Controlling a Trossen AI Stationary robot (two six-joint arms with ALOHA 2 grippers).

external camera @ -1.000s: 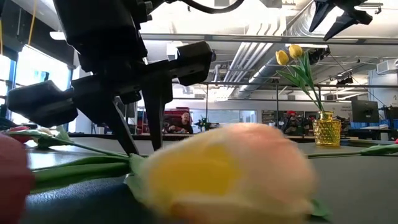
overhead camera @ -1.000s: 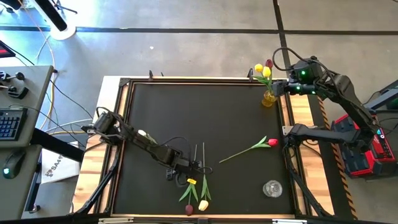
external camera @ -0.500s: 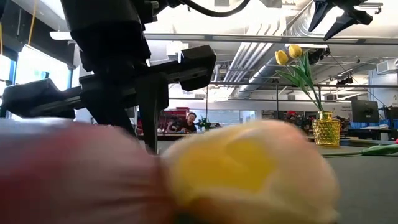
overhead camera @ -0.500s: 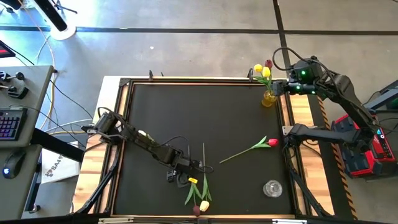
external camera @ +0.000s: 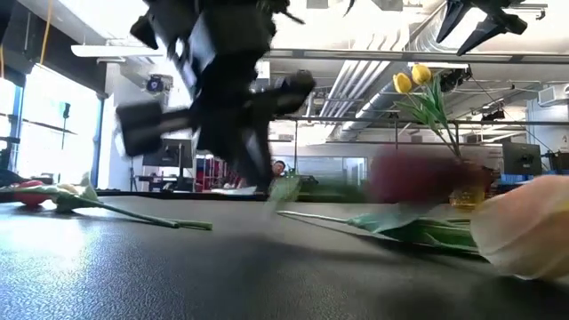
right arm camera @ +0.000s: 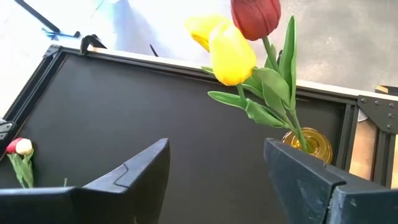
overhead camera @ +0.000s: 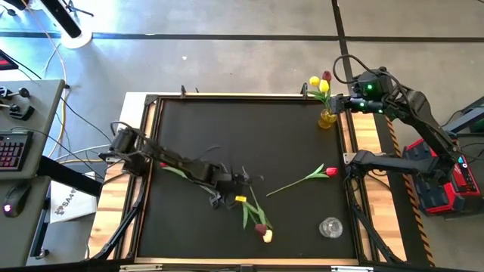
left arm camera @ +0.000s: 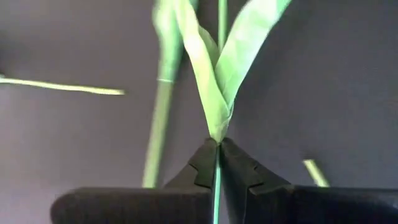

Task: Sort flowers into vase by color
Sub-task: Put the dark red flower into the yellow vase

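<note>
The left gripper is clamped tight on a green stem, pinched just below its forked leaves, with the arm stretched low across the black mat. Just beyond the fingertips, a maroon tulip trails from it, and a cream tulip lies loose beside it. A red tulip is seen well apart toward the right arm's side. The right gripper is held with its fingers spread wide, hovering beside the amber vase, in which yellow tulips and one dark red one stand.
</note>
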